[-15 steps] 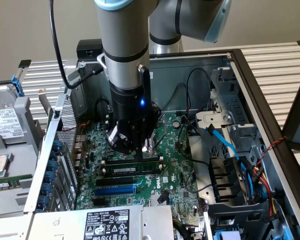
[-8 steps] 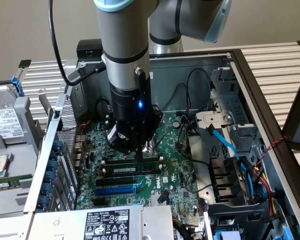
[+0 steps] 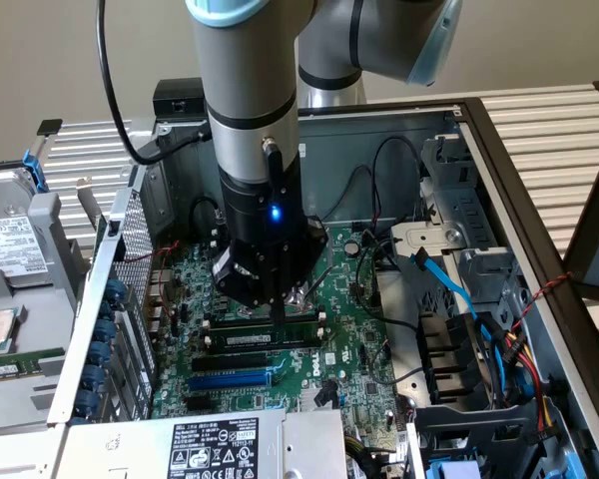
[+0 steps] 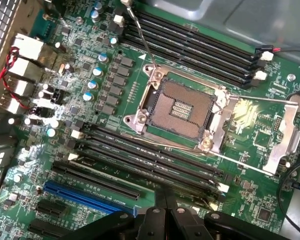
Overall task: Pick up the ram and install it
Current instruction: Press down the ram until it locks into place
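We see an open computer case [image 3: 479, 140] lying on a pale slatted table [image 3: 564, 135] in front of a plain beige wall [image 3: 40, 60]. Its green motherboard [image 3: 354, 344] faces up, and the arm [image 3: 250, 90] comes down into the case from above. A small blue light [image 3: 276, 212] glows on the wrist. The gripper [image 3: 279, 307] hangs over the memory slots, its tip just above or touching the ram [image 3: 265, 339]; we cannot tell which. The ram lies along the second black slot from the socket, a white label on its side, with the blue slot [image 3: 230, 380] two rows nearer the exterior camera. In the wrist view we find the gripper [image 4: 165, 192] with its fingers [image 4: 160, 200] drawn together into a narrow wedge, nothing between them. Beyond them lie the bare CPU socket [image 4: 182, 107], its metal frame [image 4: 282, 135] swung open, and a further bank of black slots [image 4: 195, 50]. A blue cable [image 3: 447, 284] crosses the drive bay at the exterior view's right. We note a black sticker [image 3: 218, 449] printed with small white certification marks on the metal box at the bottom edge, and another label [image 3: 10, 244] on a drive outside the case at the left. Neither text can be read.
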Available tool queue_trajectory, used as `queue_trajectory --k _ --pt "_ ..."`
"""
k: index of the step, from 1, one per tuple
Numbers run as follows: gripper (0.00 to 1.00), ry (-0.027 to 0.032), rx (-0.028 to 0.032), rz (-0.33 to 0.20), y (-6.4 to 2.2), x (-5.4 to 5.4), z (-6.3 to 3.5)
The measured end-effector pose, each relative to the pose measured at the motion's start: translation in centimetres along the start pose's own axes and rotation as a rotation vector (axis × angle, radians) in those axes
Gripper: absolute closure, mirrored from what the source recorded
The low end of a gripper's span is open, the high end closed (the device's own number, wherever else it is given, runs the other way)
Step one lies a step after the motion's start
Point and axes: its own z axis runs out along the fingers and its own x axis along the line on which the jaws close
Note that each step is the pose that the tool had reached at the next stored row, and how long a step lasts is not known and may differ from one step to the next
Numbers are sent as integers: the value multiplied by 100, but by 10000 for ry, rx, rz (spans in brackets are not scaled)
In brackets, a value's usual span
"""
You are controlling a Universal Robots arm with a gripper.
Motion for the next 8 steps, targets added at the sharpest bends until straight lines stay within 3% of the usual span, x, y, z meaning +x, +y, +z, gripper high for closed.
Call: queue_trajectory --k 8 --pt "89 -35 70 1334 0 0 2"
